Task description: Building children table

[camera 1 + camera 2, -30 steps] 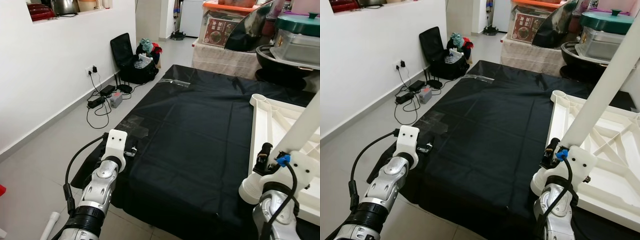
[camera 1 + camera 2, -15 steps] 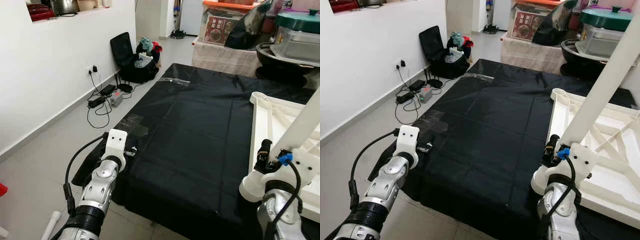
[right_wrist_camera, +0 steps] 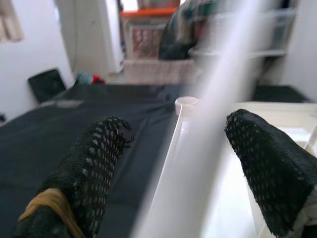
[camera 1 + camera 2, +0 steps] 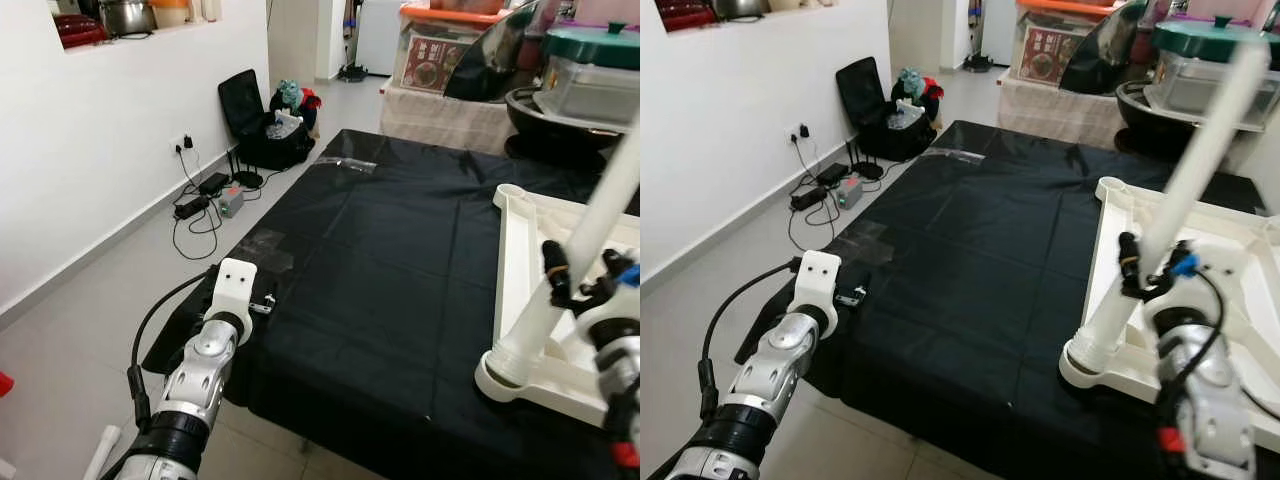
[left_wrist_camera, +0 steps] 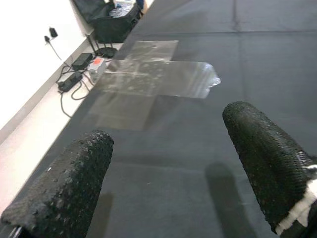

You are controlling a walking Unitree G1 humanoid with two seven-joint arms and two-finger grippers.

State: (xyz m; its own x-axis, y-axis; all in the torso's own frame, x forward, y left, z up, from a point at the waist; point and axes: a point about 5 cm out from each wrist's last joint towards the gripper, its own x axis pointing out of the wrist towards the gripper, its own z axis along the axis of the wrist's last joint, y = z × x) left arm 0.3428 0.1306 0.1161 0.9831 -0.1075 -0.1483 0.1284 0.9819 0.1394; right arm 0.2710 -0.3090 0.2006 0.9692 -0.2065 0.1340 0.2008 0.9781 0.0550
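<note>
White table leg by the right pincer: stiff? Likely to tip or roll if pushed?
The white table leg looks like a straight rigid tube, so probably stiff and light. It stands tilted in a corner socket of the upturned tabletop, so a push may lever it over. Its round, smooth surface could slip between the right pincer fingers.

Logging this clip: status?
Right gripper open around the white table leg. Leg seated in tabletop corner. Left gripper open, idle over black sheet.

Items counted. One black table sheet (image 4: pixel 400 250). One white tabletop (image 4: pixel 1230 290), lying upside down. One white table leg (image 4: pixel 1170 220), standing in a corner socket. Two robot grippers: left gripper (image 5: pixel 168 168), right gripper (image 3: pixel 173 168). One black suitcase (image 4: pixel 245 100). Two clear tape patches (image 5: pixel 148 79). Cables by the wall: number indeterminate.
</note>
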